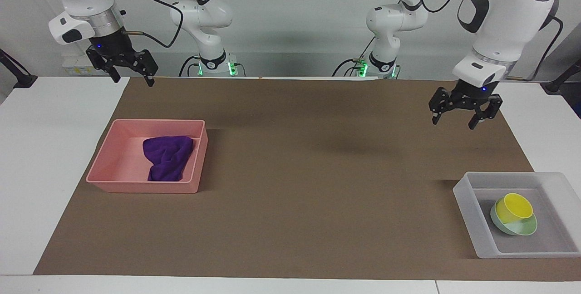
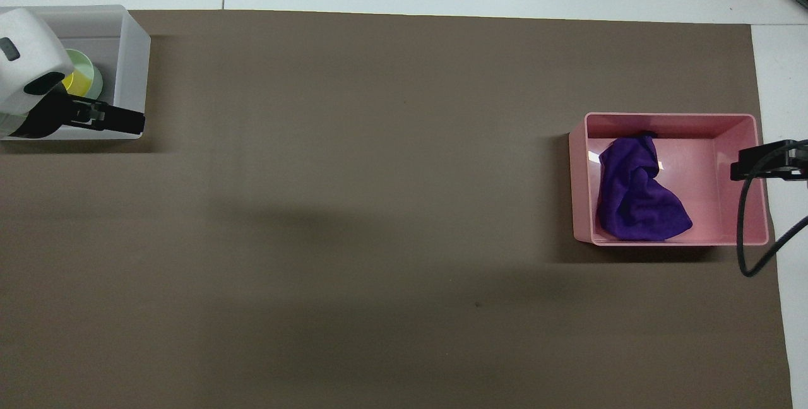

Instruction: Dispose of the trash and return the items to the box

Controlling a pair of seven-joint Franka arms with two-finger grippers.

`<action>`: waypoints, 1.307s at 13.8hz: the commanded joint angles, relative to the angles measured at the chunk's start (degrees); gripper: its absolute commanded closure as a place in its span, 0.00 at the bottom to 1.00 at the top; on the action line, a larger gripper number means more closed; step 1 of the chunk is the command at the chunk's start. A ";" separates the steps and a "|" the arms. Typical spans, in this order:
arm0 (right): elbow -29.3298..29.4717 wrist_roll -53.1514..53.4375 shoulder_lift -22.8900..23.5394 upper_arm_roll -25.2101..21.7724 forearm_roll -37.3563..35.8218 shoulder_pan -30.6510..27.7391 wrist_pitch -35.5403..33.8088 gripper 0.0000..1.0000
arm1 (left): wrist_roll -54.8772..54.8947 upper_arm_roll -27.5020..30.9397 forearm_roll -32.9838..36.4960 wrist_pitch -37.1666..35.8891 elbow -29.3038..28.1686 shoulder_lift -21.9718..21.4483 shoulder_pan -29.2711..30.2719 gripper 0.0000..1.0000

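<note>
The yellow cup (image 1: 514, 207) leans tilted inside the mint-green bowl (image 1: 522, 228), and both sit in the frosted-white box (image 1: 467, 208) at the left arm's end of the table. My left gripper (image 1: 453, 124) is open and empty, raised over the brown mat nearer to the robots than the box. In the overhead view the left hand (image 2: 129, 122) covers part of the box (image 2: 136, 68) and most of the cup (image 2: 77, 84). The purple rag (image 1: 167, 157) lies crumpled in the pink tray (image 1: 136, 187). My right gripper (image 1: 131, 80) is open, empty and waits raised near the table's edge by the robots.
The brown mat (image 1: 308, 176) covers most of the table, with white table surface at both ends. The pink tray (image 2: 669, 242) with the rag (image 2: 634, 197) stands at the right arm's end; the right gripper (image 2: 742, 170) shows over its end wall.
</note>
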 commanded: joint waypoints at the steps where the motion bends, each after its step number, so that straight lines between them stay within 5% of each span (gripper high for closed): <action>1: -1.37 -0.92 -1.30 0.31 -0.08 -0.22 -0.48 0.00 | -0.64 0.72 -0.07 -6.47 4.47 0.43 -0.31 0.00; 4: -1.37 -0.92 -1.38 0.31 0.01 -0.31 -0.48 0.00 | -0.46 0.72 -0.42 -11.15 8.72 1.14 -0.30 0.00; 18: -1.37 -0.92 -1.38 0.31 0.01 -0.31 -0.39 0.00 | -0.37 7.84 -1.47 -15.99 5.82 -1.32 -6.72 0.00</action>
